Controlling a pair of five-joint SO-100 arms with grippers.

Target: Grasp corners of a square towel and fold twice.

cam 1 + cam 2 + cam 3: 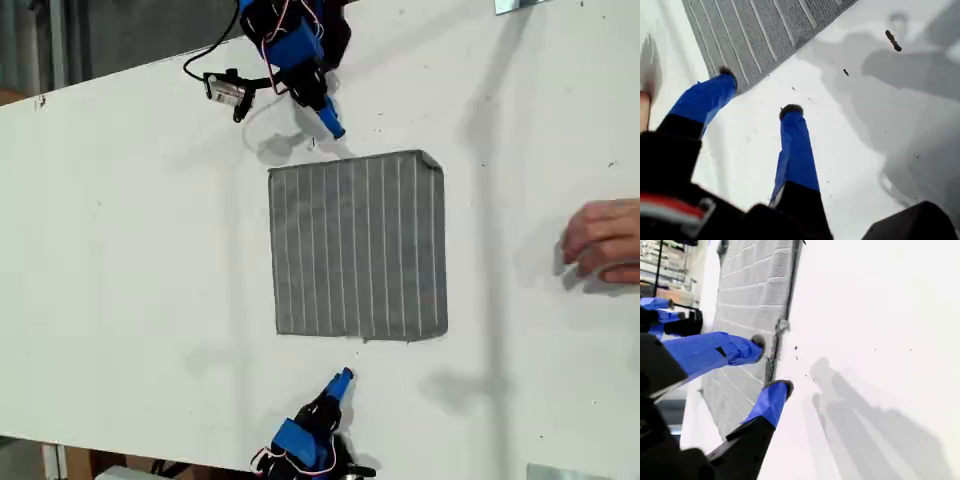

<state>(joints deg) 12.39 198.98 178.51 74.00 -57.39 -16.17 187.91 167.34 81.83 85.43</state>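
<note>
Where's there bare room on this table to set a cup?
The widest bare patch is the white table on the exterior view's left of the grey striped square towel. A narrower strip lies between it and a person's hand. Crowded in that view: a blue robot arm above the towel, another below.

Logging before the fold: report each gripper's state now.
My first gripper: open, holding nothing.
My second gripper: open at the grey striped cloth towel's edge, holding nothing.
</note>
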